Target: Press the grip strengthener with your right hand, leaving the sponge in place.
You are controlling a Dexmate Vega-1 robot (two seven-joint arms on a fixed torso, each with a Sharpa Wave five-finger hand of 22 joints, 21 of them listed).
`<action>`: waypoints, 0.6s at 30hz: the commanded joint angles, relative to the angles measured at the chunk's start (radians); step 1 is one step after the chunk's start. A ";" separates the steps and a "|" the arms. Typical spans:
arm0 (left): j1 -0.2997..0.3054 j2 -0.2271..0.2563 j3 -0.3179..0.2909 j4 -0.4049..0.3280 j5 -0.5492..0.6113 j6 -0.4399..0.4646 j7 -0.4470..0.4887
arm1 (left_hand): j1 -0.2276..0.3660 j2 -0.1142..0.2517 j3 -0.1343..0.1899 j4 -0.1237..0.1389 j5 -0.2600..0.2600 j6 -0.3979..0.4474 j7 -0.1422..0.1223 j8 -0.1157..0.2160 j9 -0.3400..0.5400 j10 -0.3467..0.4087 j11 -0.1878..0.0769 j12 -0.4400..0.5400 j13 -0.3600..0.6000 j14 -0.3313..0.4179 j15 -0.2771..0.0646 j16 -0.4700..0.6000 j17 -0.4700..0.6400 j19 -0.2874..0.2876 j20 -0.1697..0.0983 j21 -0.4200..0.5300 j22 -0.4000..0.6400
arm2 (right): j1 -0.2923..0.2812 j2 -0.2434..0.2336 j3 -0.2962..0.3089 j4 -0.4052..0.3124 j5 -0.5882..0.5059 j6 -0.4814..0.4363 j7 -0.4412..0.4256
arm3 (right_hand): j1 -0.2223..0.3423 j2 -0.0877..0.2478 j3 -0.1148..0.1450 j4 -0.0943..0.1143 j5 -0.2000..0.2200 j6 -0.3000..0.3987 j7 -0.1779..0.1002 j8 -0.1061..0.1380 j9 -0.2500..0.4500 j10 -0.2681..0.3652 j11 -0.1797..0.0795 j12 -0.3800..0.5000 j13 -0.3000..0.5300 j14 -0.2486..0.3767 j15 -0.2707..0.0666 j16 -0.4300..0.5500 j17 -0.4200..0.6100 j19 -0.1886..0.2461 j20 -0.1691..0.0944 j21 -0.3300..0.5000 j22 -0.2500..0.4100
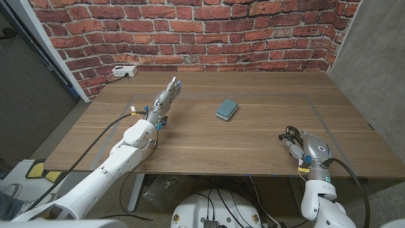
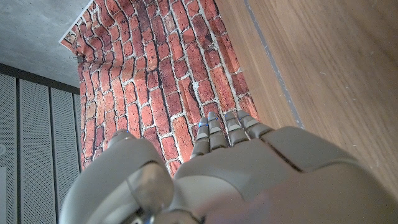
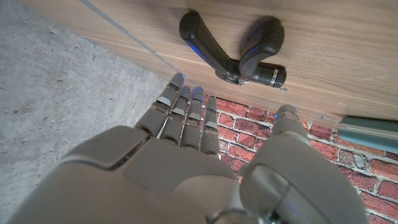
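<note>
Fingers point(image 3: 186, 118) of the right hand point(image 1: 308, 149) are spread a little and reach toward the grip strengthener point(image 3: 233, 46), with nothing between them yet; the thumb stands apart to one side. From the right wrist view the black strengthener lies on the bench just beyond the fingertips, its two handles splayed and joined at a metal knob. Looking down from the head view, the strengthener point(image 1: 290, 135) sits near the bench's right edge, toward the front corner, right by the hand.

To my eye the step in hand is closing in for the grasp. Doing it well means bringing the fingers round one handle and the thumb or palm against the other, so that the squeeze drives the handles together rather than sliding the tool across the wood. A steady, square approach should keep it from skidding off toward the edge.

Out at the middle of the bench, well apart from all this, lies the teal sponge point(image 1: 226, 109), and nothing about the squeeze needs to go near it. The left hand point(image 1: 165, 99) is held out toward the back left part of the bench, fingers straight and holding nothing.

Counted: one grip strengthener, one sponge, two robot hands, and one small white box point(image 1: 124, 71) at the back left corner.
</note>
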 commanded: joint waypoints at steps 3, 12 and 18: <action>0.010 0.005 -0.005 -0.008 -0.002 -0.002 0.005 | 0.007 -0.006 -0.007 0.002 -0.004 0.014 0.000 -0.001 0.003 0.013 0.000 0.002 0.003 0.012 0.000 -0.004 0.003 -0.001 0.009 -0.002 0.002 | 0.085 -0.042 -0.078 -0.002 0.054 -0.160 0.005 | 0.004 -0.009 0.000 0.014 0.005 0.000 0.007 -0.003 0.001 0.034 -0.018 0.002 0.006 0.078 -0.019 0.021 0.007 0.072 -0.012 0.023 0.005; 0.008 -0.002 -0.002 -0.004 -0.003 -0.002 0.008 | 0.008 -0.005 -0.008 0.002 -0.005 0.017 0.000 -0.001 0.003 0.013 0.000 0.001 0.003 0.012 0.001 -0.005 0.003 -0.001 0.010 -0.002 0.002 | 0.114 -0.082 -0.096 -0.035 0.119 -0.229 0.015 | 0.005 -0.012 0.000 0.016 0.005 0.004 0.011 -0.003 0.001 0.041 -0.023 0.000 0.007 0.126 -0.039 0.029 0.009 0.114 -0.027 0.036 0.006; 0.006 -0.011 0.003 0.005 -0.011 0.001 0.002 | 0.008 -0.005 -0.009 0.002 -0.005 0.019 0.000 -0.001 0.003 0.012 0.002 0.000 0.003 0.013 0.002 -0.005 0.003 -0.001 0.011 -0.003 0.002 | 0.136 -0.126 -0.113 -0.062 0.169 -0.256 0.035 | 0.008 -0.017 -0.001 0.015 0.004 0.014 0.008 0.000 0.001 0.048 -0.030 0.002 0.007 0.134 -0.037 0.029 0.009 0.120 -0.027 0.038 0.007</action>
